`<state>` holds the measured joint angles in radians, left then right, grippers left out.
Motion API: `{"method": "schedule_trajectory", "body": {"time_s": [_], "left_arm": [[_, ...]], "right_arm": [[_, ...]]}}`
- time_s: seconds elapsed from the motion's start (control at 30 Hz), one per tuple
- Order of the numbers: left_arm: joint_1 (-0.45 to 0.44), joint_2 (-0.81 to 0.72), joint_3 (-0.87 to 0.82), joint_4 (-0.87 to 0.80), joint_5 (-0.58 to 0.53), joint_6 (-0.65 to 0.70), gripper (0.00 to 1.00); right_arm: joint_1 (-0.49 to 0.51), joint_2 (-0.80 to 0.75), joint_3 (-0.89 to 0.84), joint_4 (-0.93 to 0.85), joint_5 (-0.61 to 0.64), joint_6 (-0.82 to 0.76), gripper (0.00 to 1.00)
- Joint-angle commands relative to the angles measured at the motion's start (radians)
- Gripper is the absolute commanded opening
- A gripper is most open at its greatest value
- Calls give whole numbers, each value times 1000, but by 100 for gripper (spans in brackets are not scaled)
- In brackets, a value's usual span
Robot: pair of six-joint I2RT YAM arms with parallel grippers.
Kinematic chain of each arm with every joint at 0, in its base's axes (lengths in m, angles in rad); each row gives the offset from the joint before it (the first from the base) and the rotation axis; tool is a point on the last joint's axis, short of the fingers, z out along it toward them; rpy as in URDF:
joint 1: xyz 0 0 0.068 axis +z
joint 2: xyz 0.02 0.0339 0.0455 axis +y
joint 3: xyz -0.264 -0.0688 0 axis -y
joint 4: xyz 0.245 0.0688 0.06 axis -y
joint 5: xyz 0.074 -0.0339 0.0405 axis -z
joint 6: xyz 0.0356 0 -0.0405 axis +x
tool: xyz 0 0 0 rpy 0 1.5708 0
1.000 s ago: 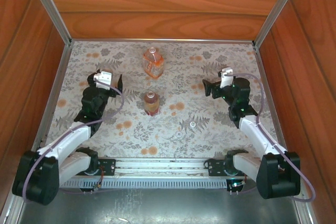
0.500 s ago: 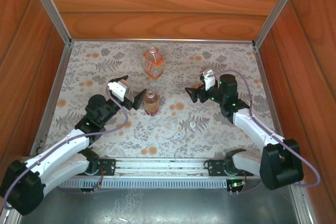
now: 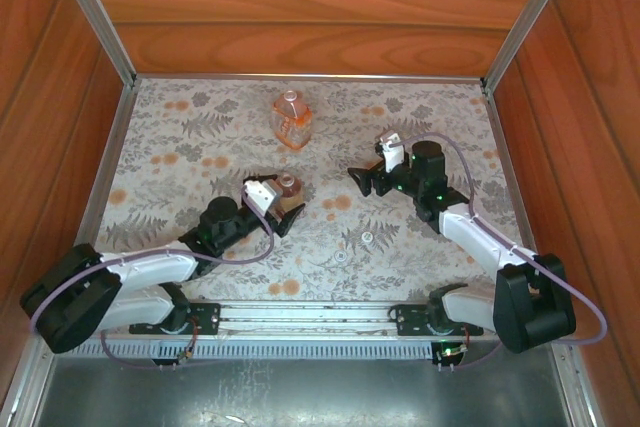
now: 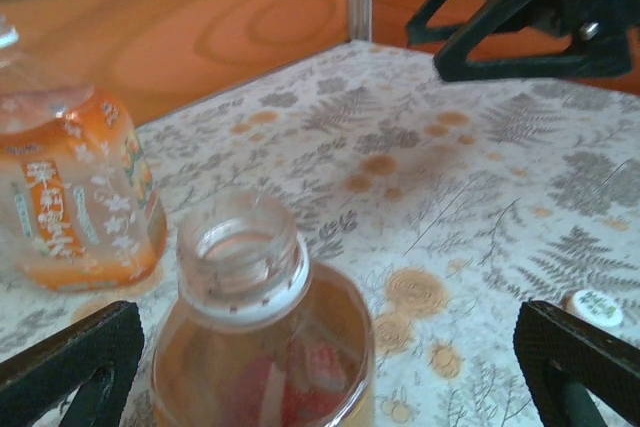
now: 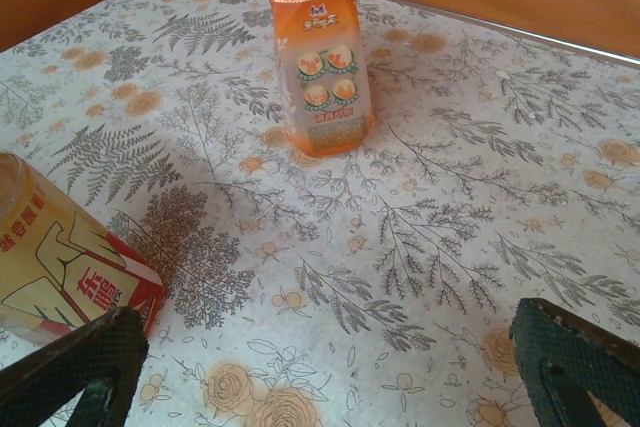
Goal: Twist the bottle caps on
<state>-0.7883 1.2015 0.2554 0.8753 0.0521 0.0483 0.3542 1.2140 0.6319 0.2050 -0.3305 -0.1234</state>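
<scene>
Uncapped slim bottle [image 3: 289, 187] being flanked by the left pincer [image 3: 280, 205], spread apart, mid desk [image 3: 180, 147], right pincer [image 3: 365, 179] being held apart over open cloth, squarish bottle [image 3: 291, 119] being seen by the far edge, bottle caps [image 3: 367, 238] being seen nearer the front.

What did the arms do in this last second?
The left gripper swung inward to the slim bottle, jaws open; the right gripper shifted slightly toward the centre, also open. Nothing grasped. That bottle, the squarish bottle and the bottle caps stayed put.
</scene>
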Motion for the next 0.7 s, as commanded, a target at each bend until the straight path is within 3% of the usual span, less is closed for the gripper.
{"method": "schedule_trajectory", "body": {"time_s": [0.0,0.23,0.33,0.5,0.67], "left_arm": [[0,74,-10,151,-26,9,100],[40,248,-34,364,-6,-35,100],[71,371,-49,527,49,-56,100],[75,498,-5,542,118,-43,100],[82,519,-2,542,107,-38,99]], "right_arm": [[10,4,17,25,0,-5,100],[15,4,12,21,-4,-5,100],[15,4,10,21,1,-7,100],[16,10,18,14,-2,-11,100],[16,7,18,7,6,-13,100]]}}
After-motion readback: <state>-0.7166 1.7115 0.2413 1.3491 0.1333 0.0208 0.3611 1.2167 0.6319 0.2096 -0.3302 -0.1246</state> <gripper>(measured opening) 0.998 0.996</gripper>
